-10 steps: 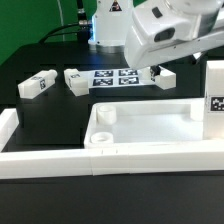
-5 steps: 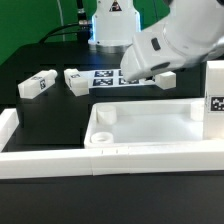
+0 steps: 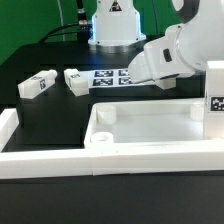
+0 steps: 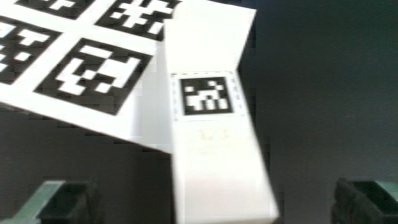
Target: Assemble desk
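Wrist check: gripper above leg
I read the gripper spread wide, fingers flanking a tagged leg lying across the marker board's edge.

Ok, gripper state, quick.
Gripper: open, holding nothing. Its fingers stand wide apart on either side of the white leg, clear of it.

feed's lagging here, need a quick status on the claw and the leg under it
Claw open, straddling leg, no contact. Leg flat at marker board edge. Nothing in the way.
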### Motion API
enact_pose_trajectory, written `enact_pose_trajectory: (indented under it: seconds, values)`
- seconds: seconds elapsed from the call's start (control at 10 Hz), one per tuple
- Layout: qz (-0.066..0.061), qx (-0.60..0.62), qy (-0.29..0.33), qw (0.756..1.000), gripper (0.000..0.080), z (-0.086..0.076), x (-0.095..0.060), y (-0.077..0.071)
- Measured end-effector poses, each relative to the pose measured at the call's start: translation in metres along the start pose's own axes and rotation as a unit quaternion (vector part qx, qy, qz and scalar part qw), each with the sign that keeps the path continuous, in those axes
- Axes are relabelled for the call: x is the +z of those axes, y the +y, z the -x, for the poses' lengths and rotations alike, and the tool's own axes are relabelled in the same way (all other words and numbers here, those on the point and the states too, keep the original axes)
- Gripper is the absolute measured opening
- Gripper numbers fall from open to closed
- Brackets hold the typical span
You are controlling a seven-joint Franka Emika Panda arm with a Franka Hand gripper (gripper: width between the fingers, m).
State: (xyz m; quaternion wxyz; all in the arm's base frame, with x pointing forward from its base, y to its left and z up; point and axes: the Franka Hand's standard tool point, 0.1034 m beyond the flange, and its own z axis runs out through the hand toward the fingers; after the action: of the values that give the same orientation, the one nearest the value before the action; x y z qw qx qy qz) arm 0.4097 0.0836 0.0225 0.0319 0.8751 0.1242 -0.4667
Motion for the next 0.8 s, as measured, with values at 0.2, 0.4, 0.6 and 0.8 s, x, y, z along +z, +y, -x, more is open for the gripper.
enact_pose_trajectory:
  seconds: [0.2, 0.4, 0.6, 0.8]
  values:
    - [0.0, 0.0, 0.001, 1.0, 0.0649, 0.0, 0.0, 0.0]
    - [0.004, -0.005, 0.027, 1.0, 0.0649, -0.003, 0.011, -0.005]
    - [0.004, -0.005, 0.033, 0.999, 0.0649, -0.005, 0.02, -0.004]
    - [0.004, -0.004, 0.033, 0.999, 0.0649, -0.005, 0.02, -0.003]
